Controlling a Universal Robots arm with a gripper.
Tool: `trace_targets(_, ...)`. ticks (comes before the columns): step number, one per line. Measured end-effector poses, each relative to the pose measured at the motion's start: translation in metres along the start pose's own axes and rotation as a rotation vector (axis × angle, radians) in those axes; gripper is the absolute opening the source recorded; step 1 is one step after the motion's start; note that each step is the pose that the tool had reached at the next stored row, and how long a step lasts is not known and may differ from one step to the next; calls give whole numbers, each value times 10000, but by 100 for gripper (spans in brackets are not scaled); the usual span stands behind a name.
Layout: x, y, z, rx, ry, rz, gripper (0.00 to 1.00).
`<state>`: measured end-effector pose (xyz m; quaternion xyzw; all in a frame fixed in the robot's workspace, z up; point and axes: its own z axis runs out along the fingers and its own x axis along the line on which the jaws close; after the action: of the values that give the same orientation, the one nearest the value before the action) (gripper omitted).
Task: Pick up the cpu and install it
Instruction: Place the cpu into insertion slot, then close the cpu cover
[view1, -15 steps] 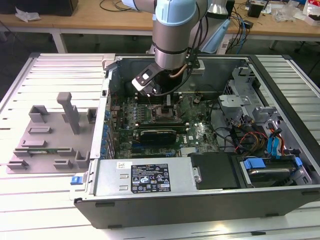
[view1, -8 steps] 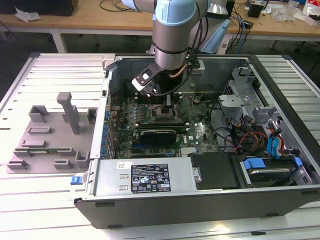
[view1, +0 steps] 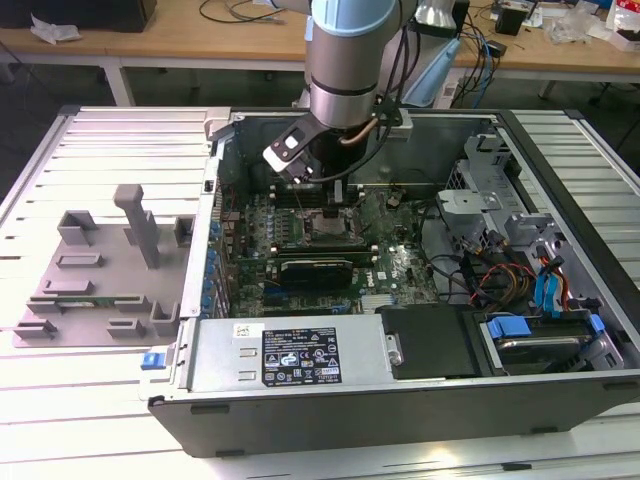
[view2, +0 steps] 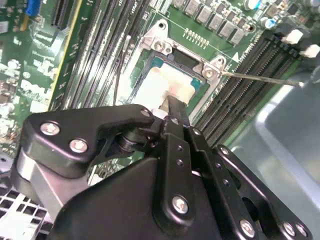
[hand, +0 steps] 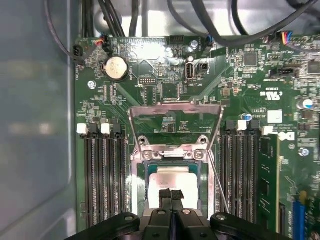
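Closest to the lens in both wrist views sat the black linkage of your jaws, bolt heads showing. You had the jaws drawn narrow: the two fingertips (hand: 165, 196) sat side by side with no gap that I could see between them, and nothing was pinched there. Their tips hung over the near edge of the cpu (hand: 173, 176). I could not tell whether they touched its top or stood just clear of it.

The cpu lay flat inside the socket (hand: 141, 186) on the motherboard (hand: 150, 85), with its pale, shiny top up and a thin blue-green rim around it. You had the metal load plate (hand: 175, 122) swung open, so it stood beyond the socket on its hinge. The thin wire retaining lever (view2: 260, 77) angled away beside the socket, over the memory slots (view2: 235, 95). Black memory slots ran along both sides of the socket, and a round coin cell battery (hand: 116, 68) sat further up the board.

In the exterior view, your arm (view1: 345, 60) reached down into the open computer case (view1: 400, 400), which lay on its side on the slatted metal bench (view1: 80, 400). The wrist hung over the middle of the board. To the exterior view's left of the case, just beside it on the bench, rested the grey moulded holder (view1: 100, 290) with its upright blocks.
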<state>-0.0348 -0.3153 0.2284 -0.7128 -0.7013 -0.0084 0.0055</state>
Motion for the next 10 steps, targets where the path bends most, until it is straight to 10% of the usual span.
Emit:
trace_targets(3,4,1,-199,0,-6,0,11)
trace_targets(10,5,1,-221,-1,-5,0,11)
